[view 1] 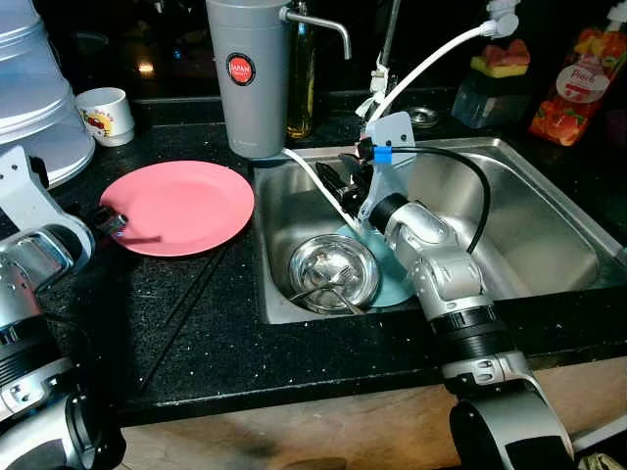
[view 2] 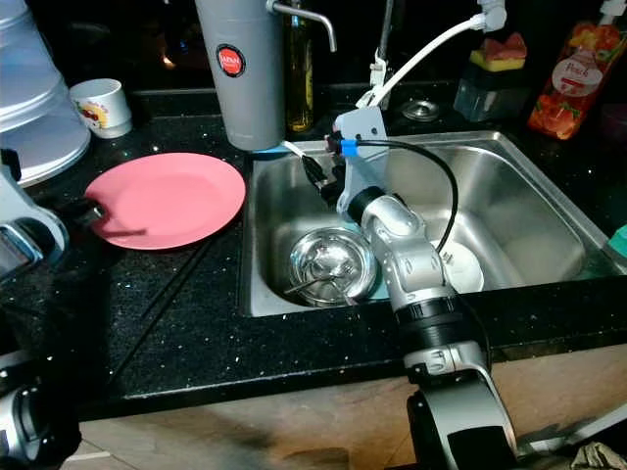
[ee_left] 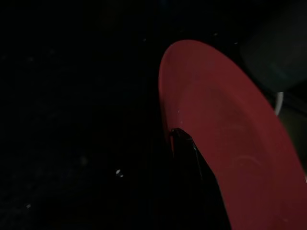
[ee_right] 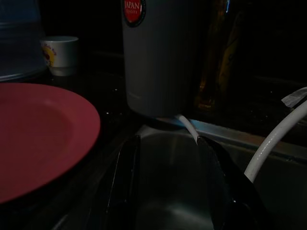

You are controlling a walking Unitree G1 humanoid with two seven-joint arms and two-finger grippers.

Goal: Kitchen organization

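A pink plate [view 1: 176,206] lies flat on the black counter [view 1: 196,333], left of the steel sink [view 1: 549,245]. My left gripper [view 1: 113,220] is at the plate's left rim; the dark left wrist view shows the pink plate [ee_left: 230,139] close up. Over the sink's left part my right gripper [view 1: 333,181] hangs open and empty, pointing toward the back left corner, its fingers [ee_right: 129,177] spread apart. Below it in the sink, a steel bowl [view 1: 333,272] with cutlery rests on a teal plate [view 1: 397,286]. A white bowl [view 2: 460,266] lies beside my forearm.
A tall grey canister [view 1: 250,78] with a tap and a glass bottle [view 1: 301,78] stand behind the sink's left corner. A white hose [view 1: 431,64] arcs over the sink. A printed cup [view 1: 106,116] and white stacked containers [view 1: 29,88] stand at the back left.
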